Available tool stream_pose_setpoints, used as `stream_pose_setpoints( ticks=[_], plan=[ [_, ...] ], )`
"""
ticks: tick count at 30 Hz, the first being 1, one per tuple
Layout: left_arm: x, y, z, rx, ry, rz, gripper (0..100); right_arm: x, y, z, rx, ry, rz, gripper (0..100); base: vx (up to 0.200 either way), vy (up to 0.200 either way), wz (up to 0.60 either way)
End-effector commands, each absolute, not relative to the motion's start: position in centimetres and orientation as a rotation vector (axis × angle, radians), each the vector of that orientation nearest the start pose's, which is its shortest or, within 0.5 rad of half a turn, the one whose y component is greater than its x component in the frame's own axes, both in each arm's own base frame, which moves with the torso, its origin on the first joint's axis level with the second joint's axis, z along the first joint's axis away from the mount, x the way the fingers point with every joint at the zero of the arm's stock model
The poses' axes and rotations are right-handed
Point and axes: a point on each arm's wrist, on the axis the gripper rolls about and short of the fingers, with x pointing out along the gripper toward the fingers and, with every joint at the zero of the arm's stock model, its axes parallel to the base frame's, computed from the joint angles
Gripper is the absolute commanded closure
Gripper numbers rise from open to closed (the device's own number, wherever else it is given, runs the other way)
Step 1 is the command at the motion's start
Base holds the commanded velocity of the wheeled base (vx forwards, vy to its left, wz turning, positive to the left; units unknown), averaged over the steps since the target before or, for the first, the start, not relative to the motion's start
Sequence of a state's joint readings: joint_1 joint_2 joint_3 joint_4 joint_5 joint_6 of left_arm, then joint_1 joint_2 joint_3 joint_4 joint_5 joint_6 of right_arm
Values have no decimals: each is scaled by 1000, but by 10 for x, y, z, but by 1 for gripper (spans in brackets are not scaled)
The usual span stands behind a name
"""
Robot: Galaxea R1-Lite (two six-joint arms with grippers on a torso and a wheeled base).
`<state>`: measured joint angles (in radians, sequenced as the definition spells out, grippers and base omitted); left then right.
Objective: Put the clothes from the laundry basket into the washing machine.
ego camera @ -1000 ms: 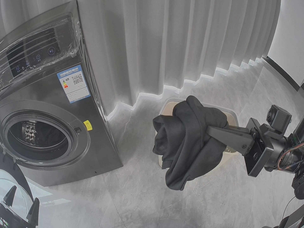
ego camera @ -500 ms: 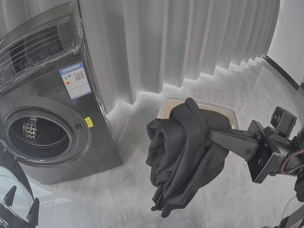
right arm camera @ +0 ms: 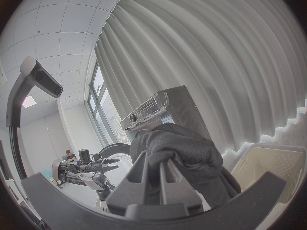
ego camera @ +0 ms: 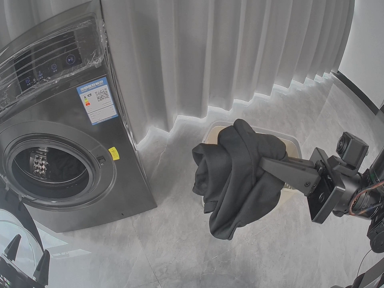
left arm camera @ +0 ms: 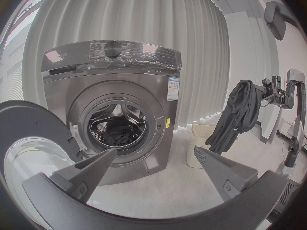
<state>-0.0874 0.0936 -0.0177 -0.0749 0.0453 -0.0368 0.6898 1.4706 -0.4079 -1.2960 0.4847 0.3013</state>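
Right claw (ego camera: 267,164) pinching black hooded garment (ego camera: 236,181), cloth dangling in air above cream plastic laundry basket (ego camera: 295,145) on floor. Left claw (left arm camera: 154,151) spread wide, low before grey front-loading washing machine (left arm camera: 160,138), dark clothes (left arm camera: 120,134) already inside.

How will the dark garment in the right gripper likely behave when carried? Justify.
Probably floppy: the dark garment drapes in loose folds below the right gripper. Likely to swing, since most of it hangs free of the grip. Unlikely to slip: the gripper is shut on a thick bunched fold.
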Motion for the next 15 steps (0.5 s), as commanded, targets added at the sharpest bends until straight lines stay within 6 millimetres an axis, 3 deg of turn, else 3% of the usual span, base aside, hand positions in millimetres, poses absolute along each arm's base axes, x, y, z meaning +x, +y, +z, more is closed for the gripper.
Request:
stream_pose_setpoints(
  ticks=[1, 11, 15],
  plan=[
    [-15, 2, 85, -35, 21, -41, 0, 162, 149, 203, 288, -57, 1206, 100, 0, 0, 0],
    [-15, 2, 85, -35, 21, -41, 0, 161, 149, 199, 285, -38, 1207, 100, 0, 0, 0],
    [-15, 2, 85, -37, 21, -41, 0, 160, 149, 198, 276, -43, 1208, 100, 0, 0, 600]
  ],
)
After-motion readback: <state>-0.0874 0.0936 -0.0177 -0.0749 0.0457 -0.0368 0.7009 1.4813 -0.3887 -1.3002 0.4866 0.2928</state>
